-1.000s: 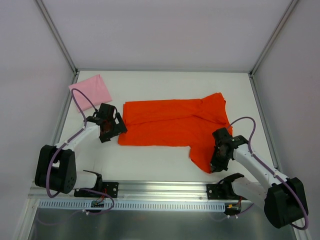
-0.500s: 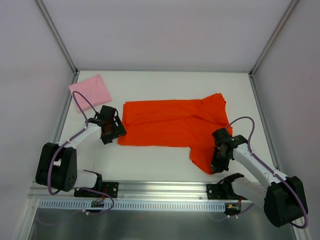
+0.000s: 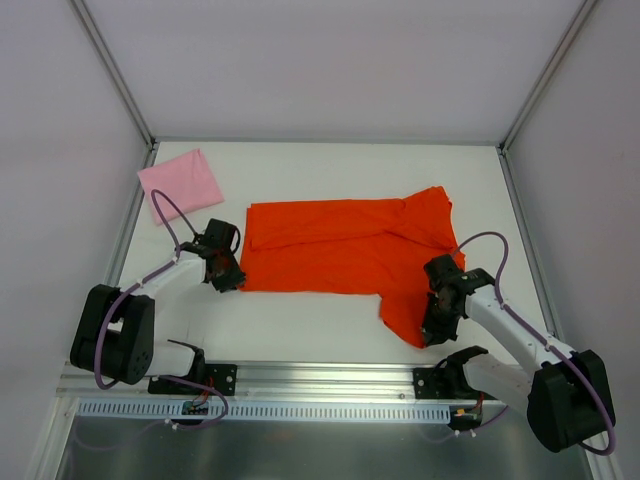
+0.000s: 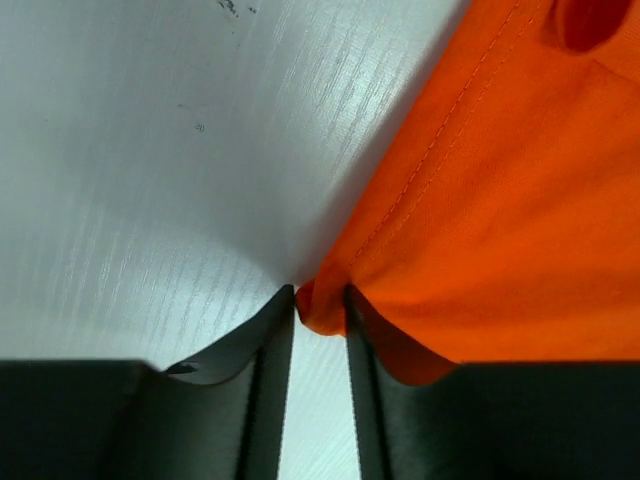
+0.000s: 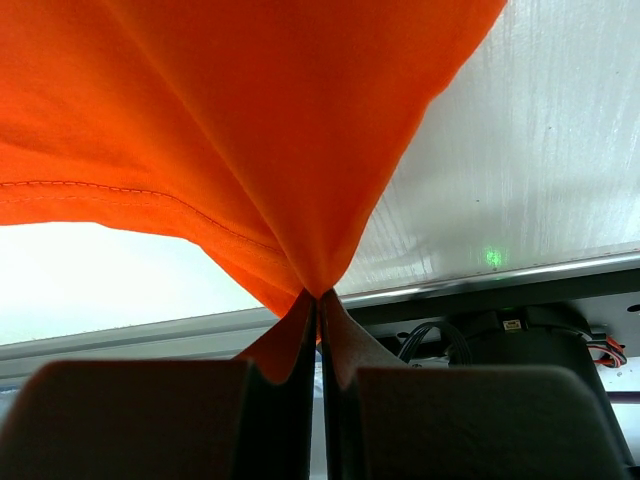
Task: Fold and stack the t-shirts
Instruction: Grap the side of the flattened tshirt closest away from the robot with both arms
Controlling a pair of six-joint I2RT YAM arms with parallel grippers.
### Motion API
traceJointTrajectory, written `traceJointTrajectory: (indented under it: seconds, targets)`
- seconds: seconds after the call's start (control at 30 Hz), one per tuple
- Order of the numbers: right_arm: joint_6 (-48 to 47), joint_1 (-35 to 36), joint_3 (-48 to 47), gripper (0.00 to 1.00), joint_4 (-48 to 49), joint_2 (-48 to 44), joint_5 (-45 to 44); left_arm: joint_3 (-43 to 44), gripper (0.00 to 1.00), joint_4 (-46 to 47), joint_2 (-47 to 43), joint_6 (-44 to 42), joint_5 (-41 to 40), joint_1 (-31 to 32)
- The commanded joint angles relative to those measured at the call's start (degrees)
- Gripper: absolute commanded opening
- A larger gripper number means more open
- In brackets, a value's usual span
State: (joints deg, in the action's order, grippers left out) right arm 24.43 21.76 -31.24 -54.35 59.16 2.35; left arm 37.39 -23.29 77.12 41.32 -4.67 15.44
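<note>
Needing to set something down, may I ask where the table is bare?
Bare: the far strip between the orange shirt and back wall, right of the pink shirt; the near strip between the orange hem and the rail. Crowded where the jaws pinch its near corners.

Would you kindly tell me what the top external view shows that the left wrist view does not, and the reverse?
Only the top external view shows the light pink square-folded cloth shirt and the right pincer. Only the left wrist view shows the bright orange-red cloth t-shirt's stitched hem and its corner sitting between the fingers. Both show that t-shirt, the left pincer and the white table.
</note>
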Motion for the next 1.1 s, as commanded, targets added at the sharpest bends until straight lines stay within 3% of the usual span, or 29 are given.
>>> traceJointTrajectory:
  seconds: [0.0, 0.1, 0.13, 0.37, 0.63, 1.07]
  targets:
    - [-0.25, 0.39, -1.63, 0.01, -1.37, 0.08, -0.33, -0.65, 0.23, 0.17, -0.14, 0.52, -0.87, 0.47]
    - [-0.17, 0.39, -1.71, 0.01, -1.64, -0.09, -0.5, -0.91, 0.09, 0.09, 0.13, 0.69, -0.96, 0.47]
    - [-0.17, 0.39, -1.8, 0.01, -1.9, -0.27, -0.59, -1.09, 0.0, 0.17, -0.13, 0.69, -0.96, 0.47]
    - [-0.17, 0.39, -3.82, 0.01, -3.57, -1.67, -1.56, -1.09, 0.0, -2.99, -4.25, 0.08, -2.89, 0.47]
    - [-2.8, 0.39, -16.55, 0.01, -5.95, 0.34, -4.28, 3.04, 0.0, -5.45, -5.32, -0.98, -6.76, 0.47]
    - [-14.49, -1.19, -39.49, 0.01, -2.35, 18.53, -7.27, 12.62, 0.0, -5.28, 0.3, -0.63, -9.84, 0.03]
